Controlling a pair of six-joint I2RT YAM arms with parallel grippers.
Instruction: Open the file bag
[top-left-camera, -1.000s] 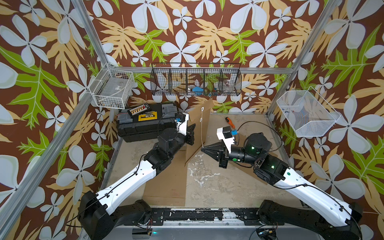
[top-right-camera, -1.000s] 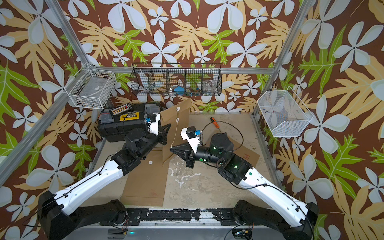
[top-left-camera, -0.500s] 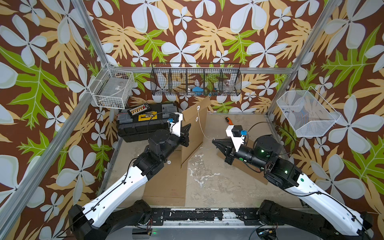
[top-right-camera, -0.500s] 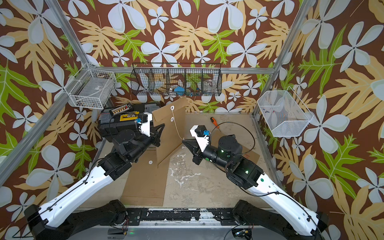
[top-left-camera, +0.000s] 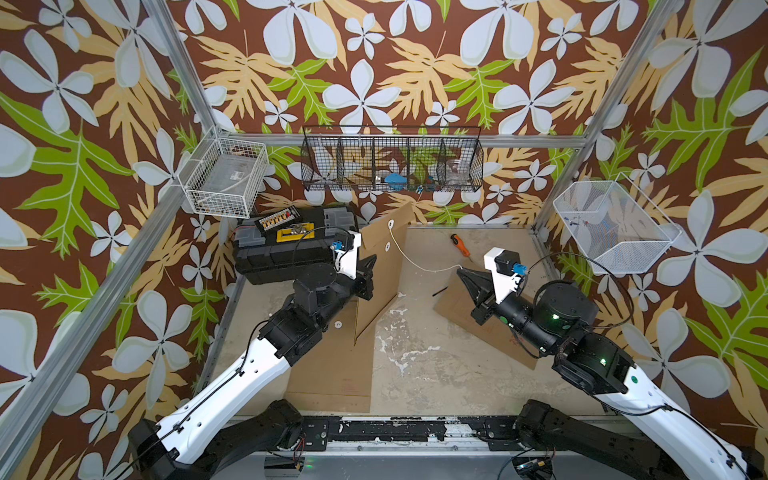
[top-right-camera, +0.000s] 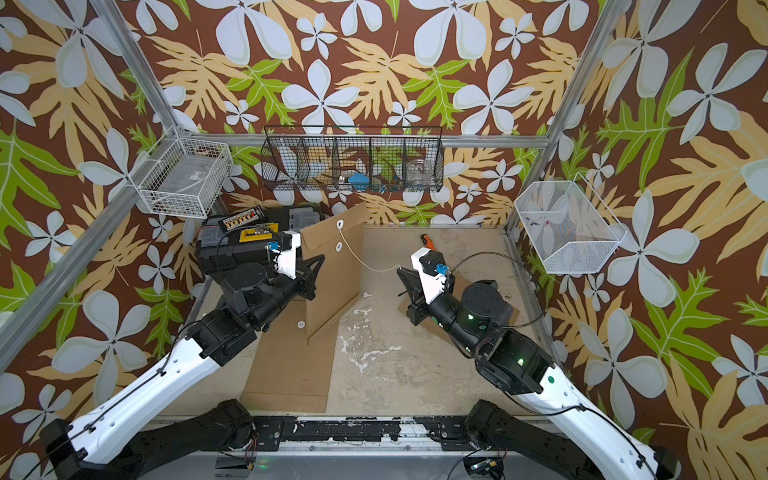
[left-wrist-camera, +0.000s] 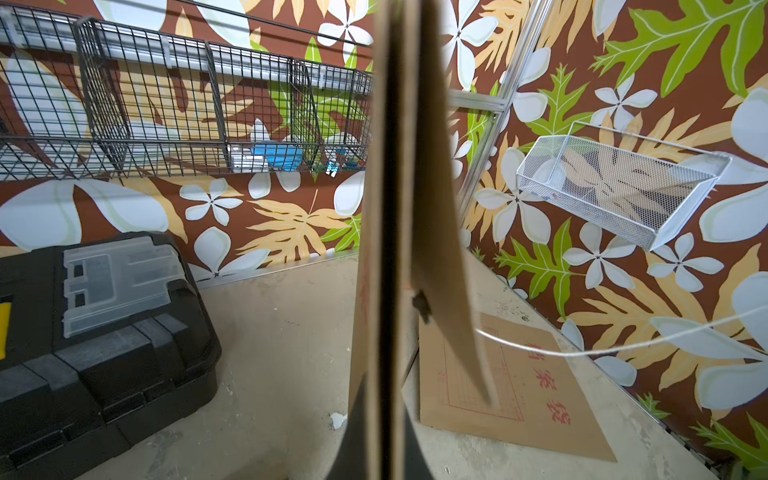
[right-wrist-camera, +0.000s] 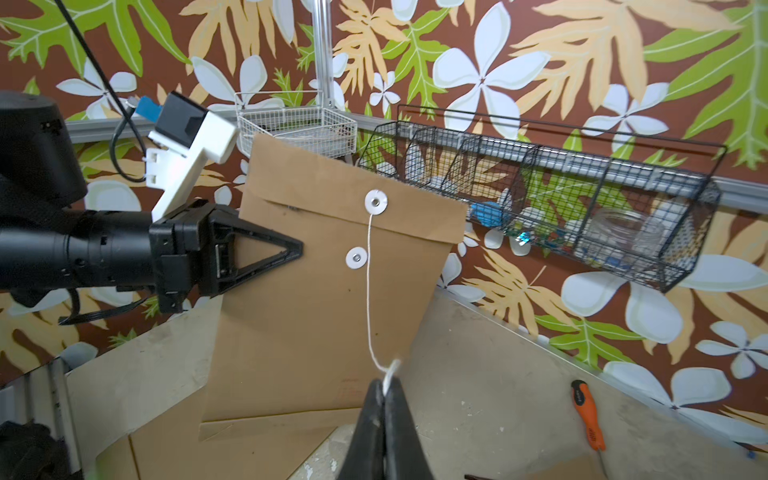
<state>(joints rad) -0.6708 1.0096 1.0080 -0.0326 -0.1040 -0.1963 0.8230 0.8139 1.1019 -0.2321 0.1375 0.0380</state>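
Observation:
The file bag (top-left-camera: 384, 266) (top-right-camera: 332, 274) is a brown paper envelope standing on edge at the table's back middle. My left gripper (top-left-camera: 371, 266) (top-right-camera: 319, 262) (right-wrist-camera: 297, 251) is shut on its left edge; in the left wrist view the file bag (left-wrist-camera: 390, 208) shows edge-on between the jaws, its flap slightly lifted. A white string (right-wrist-camera: 368, 299) (top-left-camera: 415, 262) (top-right-camera: 365, 262) runs from the upper round washer (right-wrist-camera: 376, 202) past the lower washer (right-wrist-camera: 357, 257) to my right gripper (right-wrist-camera: 384, 388) (top-left-camera: 459, 272) (top-right-camera: 400, 271), which is shut on the string's end, right of the bag.
A black toolbox (top-left-camera: 286, 253) stands behind the left arm. An orange screwdriver (top-left-camera: 460, 244) lies at the back. Two more brown envelopes lie flat, one under the left arm (top-left-camera: 332, 365), one under the right arm (top-left-camera: 461, 309). Wire baskets (top-left-camera: 392, 160) hang on the walls.
The right gripper has pulled away to the right with the string, which now stretches out from the bag. The left gripper has carried the upright bag slightly left.

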